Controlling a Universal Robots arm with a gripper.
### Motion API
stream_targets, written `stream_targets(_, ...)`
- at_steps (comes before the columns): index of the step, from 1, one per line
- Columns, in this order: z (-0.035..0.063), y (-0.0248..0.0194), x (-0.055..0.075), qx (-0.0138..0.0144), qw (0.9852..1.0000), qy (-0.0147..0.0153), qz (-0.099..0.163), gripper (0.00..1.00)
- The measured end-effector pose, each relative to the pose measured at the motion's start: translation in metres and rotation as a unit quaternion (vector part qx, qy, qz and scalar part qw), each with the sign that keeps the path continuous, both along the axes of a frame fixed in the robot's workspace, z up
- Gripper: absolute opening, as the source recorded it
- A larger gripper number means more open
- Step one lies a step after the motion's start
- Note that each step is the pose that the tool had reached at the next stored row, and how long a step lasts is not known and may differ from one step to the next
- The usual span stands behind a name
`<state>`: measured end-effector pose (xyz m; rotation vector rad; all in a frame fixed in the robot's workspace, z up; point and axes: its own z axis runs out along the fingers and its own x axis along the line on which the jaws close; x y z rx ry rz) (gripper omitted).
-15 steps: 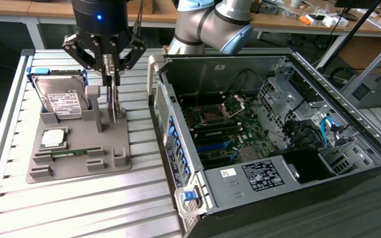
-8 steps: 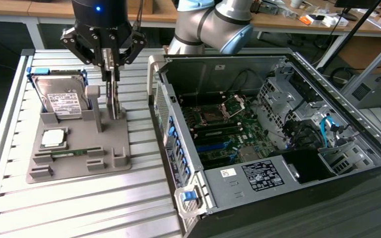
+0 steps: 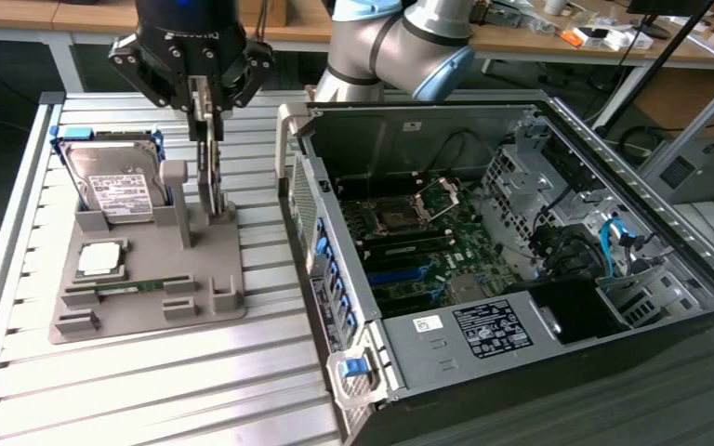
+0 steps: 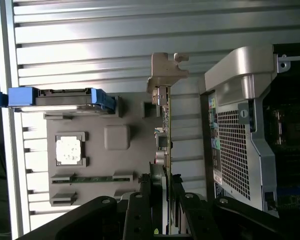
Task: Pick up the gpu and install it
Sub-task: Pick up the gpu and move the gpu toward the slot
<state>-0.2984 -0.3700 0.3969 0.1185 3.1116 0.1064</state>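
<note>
The gpu (image 3: pixel 213 163) stands on edge, upright, in the upper left of the exterior view, directly above the grey holder tray (image 3: pixel 146 307). Its lower edge is at the tray's upright post; whether it has cleared the holder or rests in it cannot be told. In the wrist view the gpu (image 4: pixel 166 145) appears edge-on as a thin strip, with its metal bracket (image 4: pixel 166 70) at the end away from the fingers. The gripper (image 3: pixel 207 116) pinches the card by its upper edge, one finger on each face; the wrist view shows the gripper (image 4: pixel 165 182) with its fingers flanking the board closely. The tray also carries a hard drive (image 3: pixel 115 181) in a blue frame, a processor chip (image 3: pixel 99 260) and a memory stick (image 3: pixel 127 288), all to the exterior view's left of the card and untouched. The tray lies on a slatted metal table (image 3: pixel 183 381). The open computer case (image 3: pixel 419 139) lies just beside the tray to the exterior view's right, with the motherboard (image 3: pixel 419 242) exposed. Status: grasp made; the card is outside the case, so transfer and seating on the motherboard are not yet done.
</note>
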Motion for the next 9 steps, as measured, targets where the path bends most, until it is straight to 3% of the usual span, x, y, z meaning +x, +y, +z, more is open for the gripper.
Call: stream_targets(9, 0.0183, 0.0000, 0.000, 0.0008, 1.0000, 0.0000, 0.000, 0.27)
